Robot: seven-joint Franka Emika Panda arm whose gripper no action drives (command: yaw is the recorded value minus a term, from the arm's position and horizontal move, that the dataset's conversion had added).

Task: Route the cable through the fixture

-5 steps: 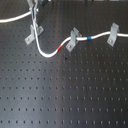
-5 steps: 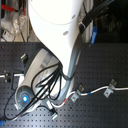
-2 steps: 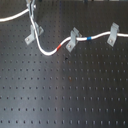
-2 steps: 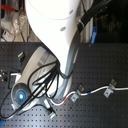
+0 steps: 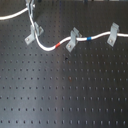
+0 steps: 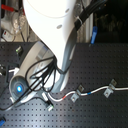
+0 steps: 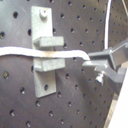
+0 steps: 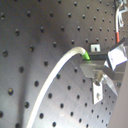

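Note:
The white cable (image 5: 47, 48) comes in from the first exterior view's upper left and drops past the left fixture (image 5: 32, 35). From there it runs through the middle fixture (image 5: 73, 39) and on to the right fixture (image 5: 114, 33). A red band (image 5: 57, 45) sits before the middle fixture and a blue band (image 5: 89, 38) after it. In the first wrist view the cable (image 7: 20, 50) lies across the slot of a fixture (image 7: 45, 50). My gripper (image 7: 95, 64) is shut on the cable just beside that fixture. The second wrist view shows the cable (image 8: 55, 75) curving into the gripper (image 8: 95, 62).
The black perforated board (image 5: 65, 95) stretches wide toward the first exterior view's bottom. In the second exterior view the white arm (image 6: 52, 30) and its dark hoses (image 6: 40, 75) hide the left fixture. Clutter stands behind the board's far edge (image 6: 100, 22).
The gripper with the cable has shifted only slightly near the left fixture. The cable's sagging loop and red band have moved up, and the fixtures lie as before.

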